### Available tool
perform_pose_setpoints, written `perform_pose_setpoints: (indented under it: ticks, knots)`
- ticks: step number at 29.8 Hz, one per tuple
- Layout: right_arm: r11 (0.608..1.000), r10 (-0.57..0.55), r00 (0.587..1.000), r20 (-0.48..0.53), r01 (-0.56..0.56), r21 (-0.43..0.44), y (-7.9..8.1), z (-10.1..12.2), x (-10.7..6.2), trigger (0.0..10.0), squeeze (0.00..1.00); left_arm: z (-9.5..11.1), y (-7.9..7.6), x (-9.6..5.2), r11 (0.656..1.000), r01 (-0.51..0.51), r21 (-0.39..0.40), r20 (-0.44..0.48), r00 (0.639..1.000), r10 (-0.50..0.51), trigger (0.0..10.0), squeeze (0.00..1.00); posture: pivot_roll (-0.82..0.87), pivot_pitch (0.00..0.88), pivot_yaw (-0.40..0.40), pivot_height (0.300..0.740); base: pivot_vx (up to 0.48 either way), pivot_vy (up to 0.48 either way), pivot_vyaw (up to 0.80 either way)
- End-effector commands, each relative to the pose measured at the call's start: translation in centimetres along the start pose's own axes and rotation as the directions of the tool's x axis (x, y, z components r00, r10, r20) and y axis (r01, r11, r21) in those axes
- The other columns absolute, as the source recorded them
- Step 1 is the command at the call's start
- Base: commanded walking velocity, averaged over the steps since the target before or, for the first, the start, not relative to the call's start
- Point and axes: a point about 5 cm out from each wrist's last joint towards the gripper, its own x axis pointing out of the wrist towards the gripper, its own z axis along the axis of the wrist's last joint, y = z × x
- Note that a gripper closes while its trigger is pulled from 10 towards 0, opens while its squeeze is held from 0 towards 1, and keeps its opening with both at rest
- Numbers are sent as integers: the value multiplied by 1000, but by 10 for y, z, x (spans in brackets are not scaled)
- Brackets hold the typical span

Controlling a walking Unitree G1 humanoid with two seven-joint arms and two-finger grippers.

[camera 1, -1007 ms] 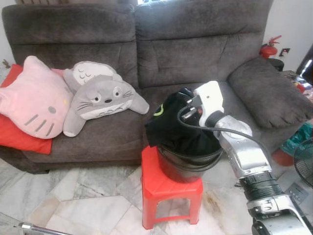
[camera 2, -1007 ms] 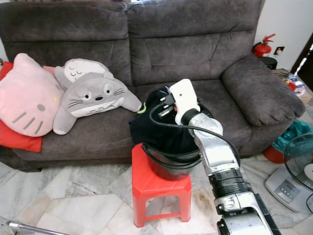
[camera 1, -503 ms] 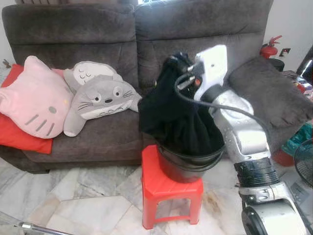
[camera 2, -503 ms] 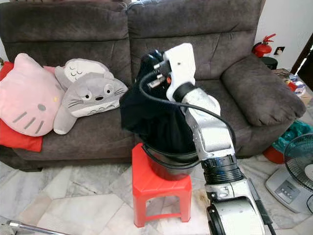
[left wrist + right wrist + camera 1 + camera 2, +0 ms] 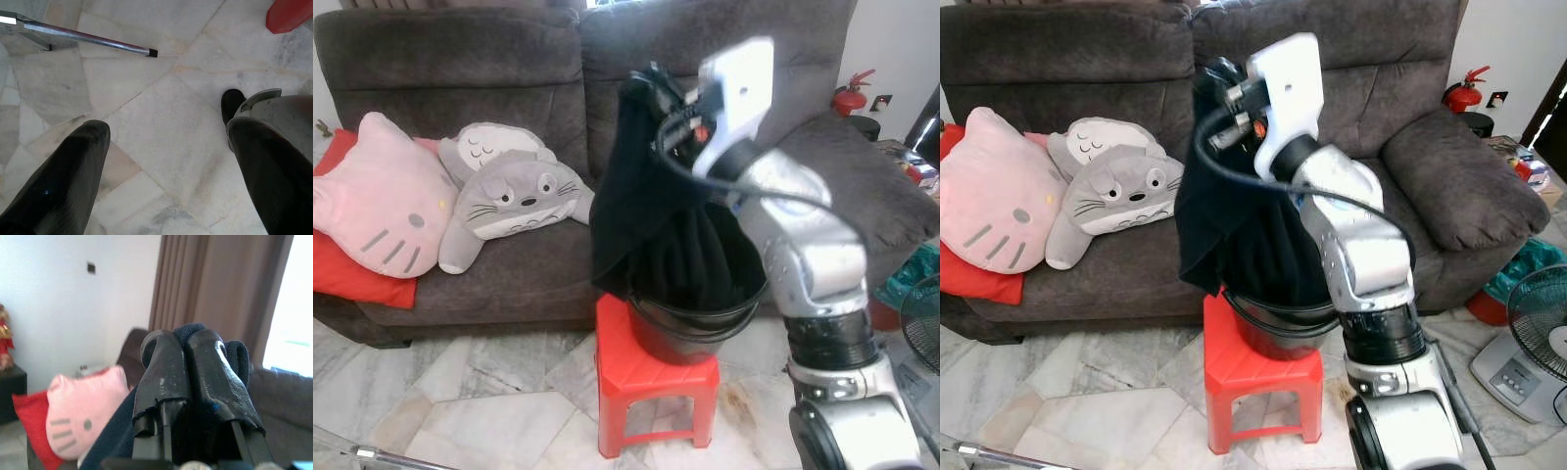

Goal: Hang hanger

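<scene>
I had the right tool [image 5: 188,369] raised in front of the dark grey fabric sofa [image 5: 460,88], its black fingers [image 5: 164,377] pressed together on a bunch of black cloth garment [image 5: 651,211]. The garment hung from that pinch down into the black round plastic bucket [image 5: 690,328] on the red plastic stool [image 5: 651,387]. The left tool [image 5: 166,161] hung spread over the pale marble floor [image 5: 161,112]. I could not make out any hanger.

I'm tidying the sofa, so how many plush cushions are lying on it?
3: a pink cat-face plush at the sofa's left end, a grey plush leaning beside it, and a white-bellied grey plush behind that one. Others may hide behind the lifted black garment.
</scene>
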Motion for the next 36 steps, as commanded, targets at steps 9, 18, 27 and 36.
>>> perform_pose_setpoints:
  ticks: [9, 18, 27, 36]
  knots:
    - [980, -150, 976, -159, 169, 108, -12, -27, -16, 10000, 0, -2, 1, -1, 1000, -7, 7, -6, 1000, 7, 10000, 0, -195, 0, 69, 740, 0, 0, 0]
    - [886, -372, 812, -451, 455, 88, -43, -95, -58, 10000, 0, -3, 2, -1, 1000, -5, 15, -8, 1000, 5, 10000, 0, -196, 0, 71, 740, 0, 0, 0]
    - [894, -321, 770, -552, 438, 91, -28, -119, -66, 10000, 0, -4, 3, -1, 1000, -8, 18, -9, 1000, 8, 10000, 0, -185, 0, 71, 740, 0, 0, 0]
    - [944, -115, 879, -463, 242, 225, 18, -87, -45, 10000, 0, -3, 3, -1, 1000, -9, 21, -8, 1000, 9, 10000, 0, -190, 0, 74, 740, 0, 0, 0]
